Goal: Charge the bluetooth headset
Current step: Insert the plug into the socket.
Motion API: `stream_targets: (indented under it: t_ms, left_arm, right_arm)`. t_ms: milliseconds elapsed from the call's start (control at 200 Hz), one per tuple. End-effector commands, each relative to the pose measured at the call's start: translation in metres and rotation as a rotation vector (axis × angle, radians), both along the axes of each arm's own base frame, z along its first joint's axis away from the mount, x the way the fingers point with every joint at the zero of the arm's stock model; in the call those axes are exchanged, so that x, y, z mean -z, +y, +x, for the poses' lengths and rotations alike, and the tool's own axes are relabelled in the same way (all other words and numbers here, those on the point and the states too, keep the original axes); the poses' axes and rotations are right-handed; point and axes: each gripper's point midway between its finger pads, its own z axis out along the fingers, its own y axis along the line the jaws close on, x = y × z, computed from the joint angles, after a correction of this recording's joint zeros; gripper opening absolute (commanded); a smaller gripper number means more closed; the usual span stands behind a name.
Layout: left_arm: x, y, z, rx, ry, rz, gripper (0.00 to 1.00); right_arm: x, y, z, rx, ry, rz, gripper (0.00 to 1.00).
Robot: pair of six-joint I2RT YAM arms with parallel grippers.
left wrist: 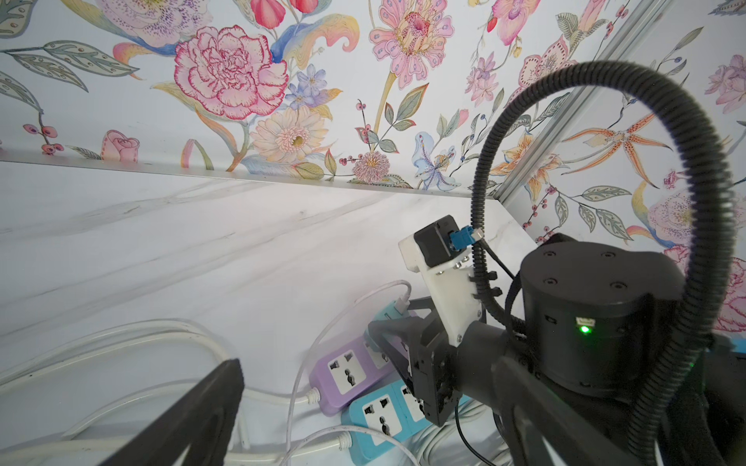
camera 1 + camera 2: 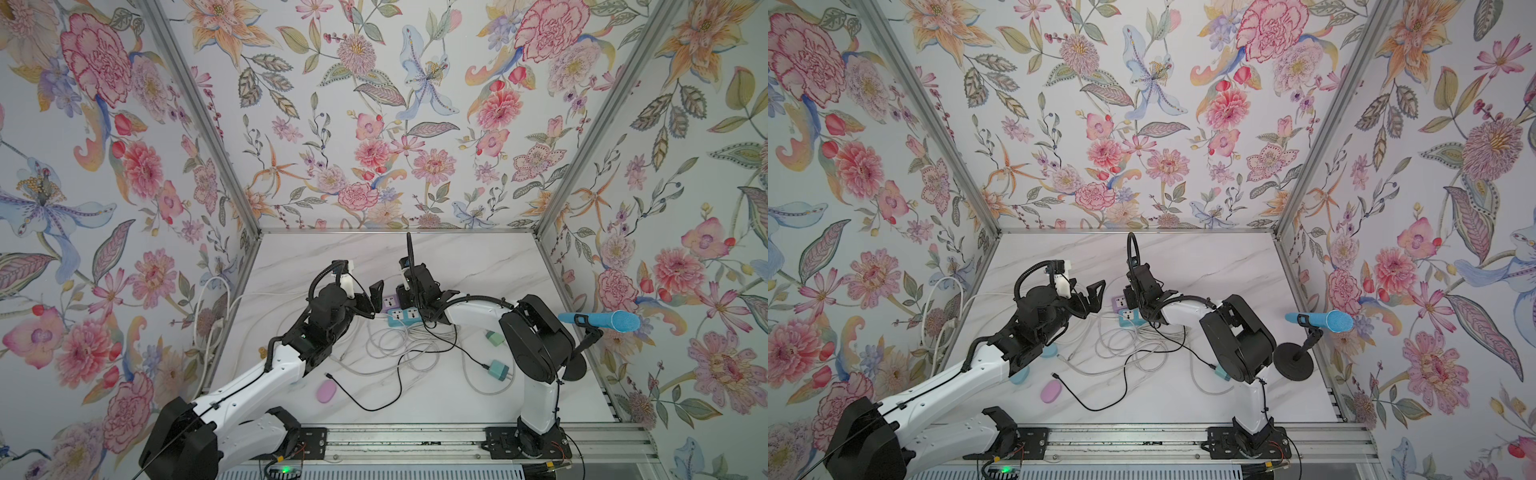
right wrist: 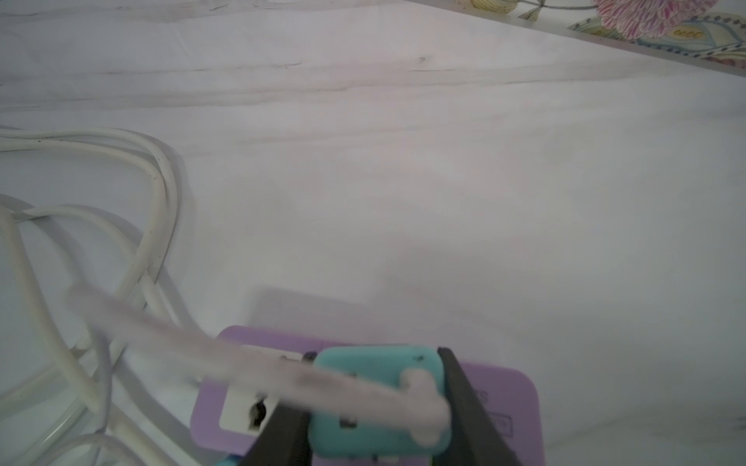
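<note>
- R gripper is pinching teal charger at purple strip; strip's print is showing too blurred to read.
- L gripper is standing spread.
- Pink oval case is lying at table's 7 o'clock, top views only.

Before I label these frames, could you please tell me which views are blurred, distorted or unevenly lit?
Right wrist view: the charger and the cable crossing it are blurred, and the table behind is soft. Left wrist view: sharp on the purple strip. Both top views: sharp, evenly lit, no glare; the posts splay outward.
</note>
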Motion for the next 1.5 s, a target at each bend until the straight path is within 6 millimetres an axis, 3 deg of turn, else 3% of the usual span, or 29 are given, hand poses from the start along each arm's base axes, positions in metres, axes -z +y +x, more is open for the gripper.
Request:
stream_targets:
  t_ms: [0,415,655,826,1001,1081,1216,1271,1496]
  left_arm:
    - [0.008,0.005,0.005,-0.029,0.022,-0.009,1.0]
    - [0.008,-0.004,0.01,-0.001,0.035,-0.006,1.0]
    - [0.009,-0.009,0.015,0.017,0.049,0.005,1.0]
    - [0.009,-0.011,0.016,0.024,0.048,0.001,1.0]
    - [0.01,-0.008,0.013,0.02,0.046,-0.01,1.0]
    - [0.01,-0.006,0.012,0.014,0.042,-0.017,1.0]
    - [0.01,-0.003,0.009,0.008,0.04,-0.017,1.0]
    - [0.009,-0.001,0.009,0.004,0.036,-0.019,1.0]
    - [0.005,0.003,0.007,-0.002,0.023,-0.02,1.0]
  right_arm:
    - [0.025,-0.001,-0.014,0.013,0.036,-0.045,0.0]
    - [0.071,-0.032,-0.033,0.094,0.062,-0.141,0.0]
    - [0.1,-0.034,-0.047,0.117,0.134,-0.212,0.0]
    - [0.11,-0.041,-0.05,0.139,0.161,-0.315,0.0]
    - [0.123,-0.047,-0.058,0.157,0.217,-0.301,0.0]
    - [0.12,-0.047,-0.059,0.161,0.221,-0.289,0.03]
    - [0.105,-0.044,-0.053,0.159,0.202,-0.256,0.36]
    - [0.094,-0.042,-0.048,0.159,0.195,-0.228,0.45]
    - [0.04,-0.031,-0.027,0.168,0.165,-0.124,0.59]
